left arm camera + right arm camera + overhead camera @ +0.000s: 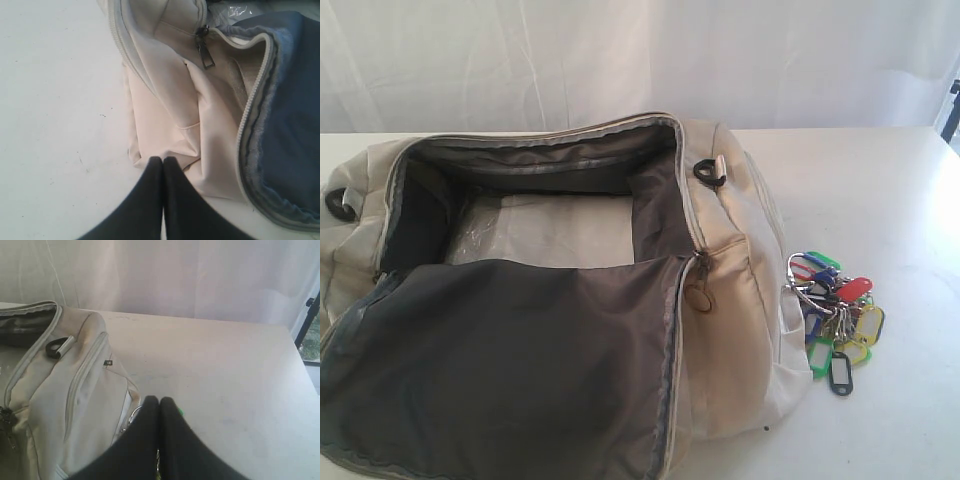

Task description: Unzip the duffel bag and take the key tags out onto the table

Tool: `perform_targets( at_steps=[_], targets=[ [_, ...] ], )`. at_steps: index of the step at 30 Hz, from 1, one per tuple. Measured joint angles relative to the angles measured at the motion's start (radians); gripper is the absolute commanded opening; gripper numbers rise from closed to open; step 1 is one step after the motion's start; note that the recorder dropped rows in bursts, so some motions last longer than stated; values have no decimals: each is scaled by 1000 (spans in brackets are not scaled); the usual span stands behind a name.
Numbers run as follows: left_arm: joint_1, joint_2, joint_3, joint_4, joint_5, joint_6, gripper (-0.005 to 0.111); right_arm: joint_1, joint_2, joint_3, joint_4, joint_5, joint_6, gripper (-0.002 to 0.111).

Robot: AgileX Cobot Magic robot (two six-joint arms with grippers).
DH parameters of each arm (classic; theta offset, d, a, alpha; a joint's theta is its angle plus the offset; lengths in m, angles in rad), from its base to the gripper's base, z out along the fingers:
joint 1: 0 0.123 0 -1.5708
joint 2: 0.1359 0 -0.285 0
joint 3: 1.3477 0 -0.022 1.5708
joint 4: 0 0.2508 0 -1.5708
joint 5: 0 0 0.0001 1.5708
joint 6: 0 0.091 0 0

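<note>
Two pincers, each with its black fingers pressed fully together and nothing held between them.

Closest to the left pincer (162, 161) is bare white surface (50, 110), which spreads wide and unbroken off to one side of it. Straight ahead of its tips sits a rumpled cream corner of the duffel bag (170, 110); whether the tips touch the cloth I cannot tell. Further ahead a dark zipper pull (205, 52) hangs at the end of the open zip, and beyond that the flap is folded back, showing grey lining (520, 350).

The right pincer (159, 401) points out over the surface beside the bag's end wall. The key tags (837, 318) lie on the surface ahead of and well below its tips, hard against that wall. From the wrist only a metal ring and a green sliver show past the fingers. They are a loose bunch of red, blue, green, yellow and black plastic tags on metal rings, outside the bag. A little further along the bag, a black D-ring (55, 346) stands up near the zip's edge. On the pincer's other side and ahead, the surface is open all the way to its far edge, where a white curtain (200, 275) hangs.

The bag's main compartment gapes wide.
</note>
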Motion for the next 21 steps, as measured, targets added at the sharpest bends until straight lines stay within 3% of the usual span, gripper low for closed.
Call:
perform_targets(
  at_steps=[8, 13, 21],
  targets=[
    [0, 0, 0, 0, 0, 0, 0, 0, -3, 27, 0, -15, -2, 0],
    [0, 0, 0, 0, 0, 0, 0, -63, -149, 279, -5, -139, -49, 0],
    [0, 0, 0, 0, 0, 0, 0, -165, -447, 514, -5, -174, -55, 0]
  ],
)
